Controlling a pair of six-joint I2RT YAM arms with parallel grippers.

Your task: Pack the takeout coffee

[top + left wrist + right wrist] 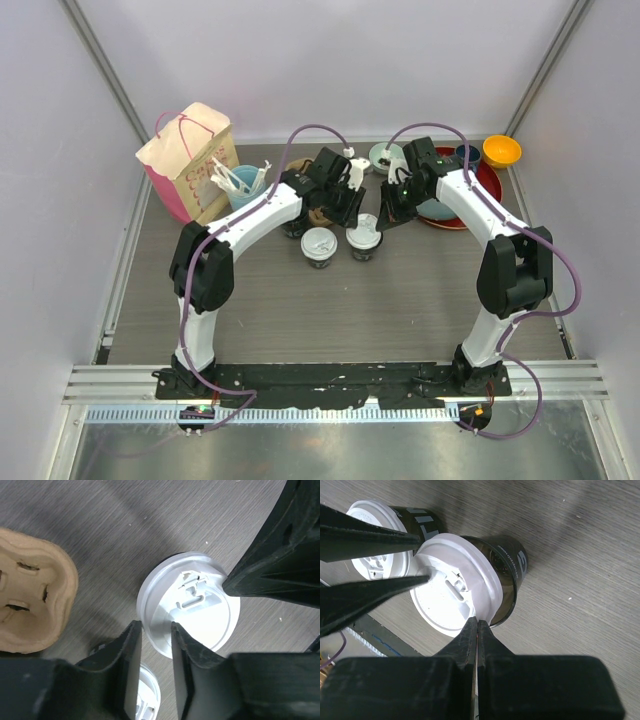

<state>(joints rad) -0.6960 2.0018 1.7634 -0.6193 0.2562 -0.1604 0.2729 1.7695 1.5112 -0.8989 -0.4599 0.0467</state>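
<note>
Two black paper cups with white sip lids stand mid-table: the left cup (318,247) and the right cup (363,238). In the right wrist view the right cup (512,562) is tilted and its lid (450,587) sits lifted off the dark rim on my side. My right gripper (478,622) is shut on that lid's edge. My left gripper (156,630) straddles the opposite rim of the same lid (200,610), with its jaws narrow but not closed on the raised rim. The other cup's lid (147,695) shows below it, and also in the right wrist view (372,562).
A brown cardboard cup carrier (30,595) lies just behind the left cup. A pink-and-tan paper bag (190,160) and a light-blue cup of white utensils (243,185) stand at the back left. A red plate (488,185), orange bowl (501,151) and dark-blue mug (467,155) are at the back right.
</note>
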